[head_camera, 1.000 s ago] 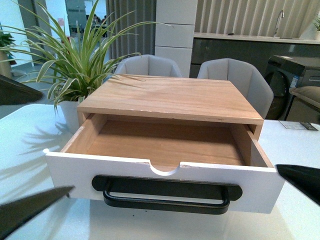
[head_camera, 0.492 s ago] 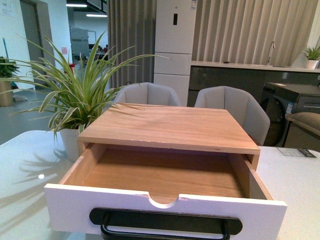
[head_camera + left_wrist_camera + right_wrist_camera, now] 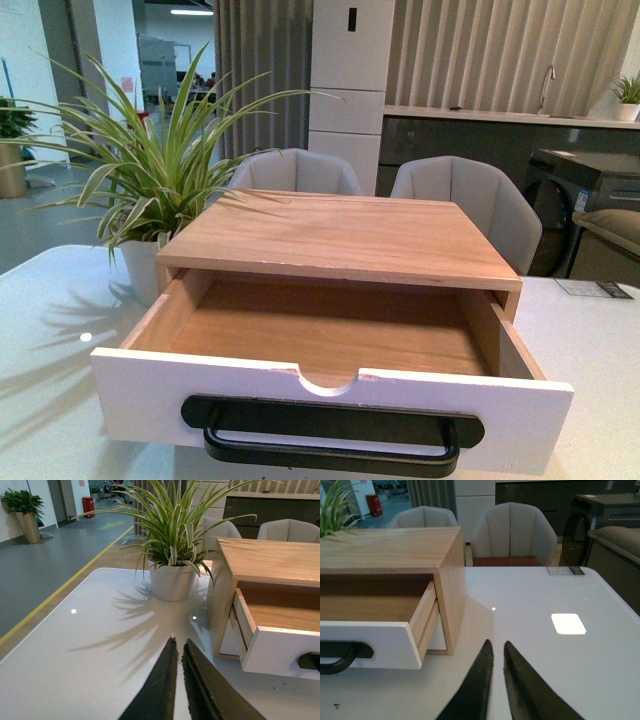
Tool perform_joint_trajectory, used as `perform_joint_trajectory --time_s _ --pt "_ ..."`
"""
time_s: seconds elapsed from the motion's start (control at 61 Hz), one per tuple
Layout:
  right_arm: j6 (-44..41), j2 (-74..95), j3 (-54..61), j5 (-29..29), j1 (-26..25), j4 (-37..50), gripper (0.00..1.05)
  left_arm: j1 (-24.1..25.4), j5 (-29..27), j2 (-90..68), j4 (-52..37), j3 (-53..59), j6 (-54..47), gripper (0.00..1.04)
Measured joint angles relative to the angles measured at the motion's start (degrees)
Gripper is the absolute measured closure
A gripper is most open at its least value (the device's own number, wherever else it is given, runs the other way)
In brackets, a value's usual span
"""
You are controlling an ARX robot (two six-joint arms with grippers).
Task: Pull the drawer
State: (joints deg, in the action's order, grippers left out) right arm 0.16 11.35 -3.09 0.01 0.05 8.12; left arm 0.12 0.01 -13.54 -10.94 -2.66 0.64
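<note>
The drawer [image 3: 330,405] stands pulled far out of its wooden cabinet [image 3: 340,238], its white front near me with the black bar handle [image 3: 330,448] and a semicircular notch on the top edge. Its wooden inside is bare. Neither arm shows in the front view. My left gripper [image 3: 178,644] is shut, empty, over the table left of the drawer front [image 3: 282,652]. My right gripper [image 3: 497,645] is shut, empty, over the table right of the drawer front [image 3: 367,642]; the handle's end [image 3: 342,655] shows there.
A potted spider plant [image 3: 150,190] stands on the white table [image 3: 50,400] left of the cabinet, its pot [image 3: 172,582] close to the cabinet's side. Two grey chairs [image 3: 460,190] stand behind the table. A small card [image 3: 595,289] lies far right.
The dark gripper parts seen at the left and right earlier have left the front view. The drawer stays open; the view has shifted a little.
</note>
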Motion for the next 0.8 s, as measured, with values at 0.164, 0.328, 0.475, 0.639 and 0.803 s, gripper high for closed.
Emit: perform_joint_trajectory --time_s 0.164,0.328,0.475,0.639,0.803 --pt "-0.02 -8.39 0.72 0.04 0.00 -8.04 1.03 0.00 0.09 2.71 0.50 1.95 -0.11 1.02" --pt "-0.02 -10.86 1.49 0.11 0.00 -8.20 1.03 -0.02 -0.02 11.93 10.38 1.92 -0.20 1.02" --pt "-0.02 -11.02 1.49 0.02 0.00 -8.17 1.03 -0.02 -0.02 13.16 10.86 1.92 -0.20 1.02" --pt "-0.07 -11.04 1.49 0.02 0.00 -8.17 0.94 -0.02 -0.02 13.18 10.86 1.92 -0.17 0.94" --pt "-0.07 -11.04 1.49 0.04 0.00 -8.17 0.58 -0.02 -0.02 13.18 10.86 1.92 -0.17 0.59"
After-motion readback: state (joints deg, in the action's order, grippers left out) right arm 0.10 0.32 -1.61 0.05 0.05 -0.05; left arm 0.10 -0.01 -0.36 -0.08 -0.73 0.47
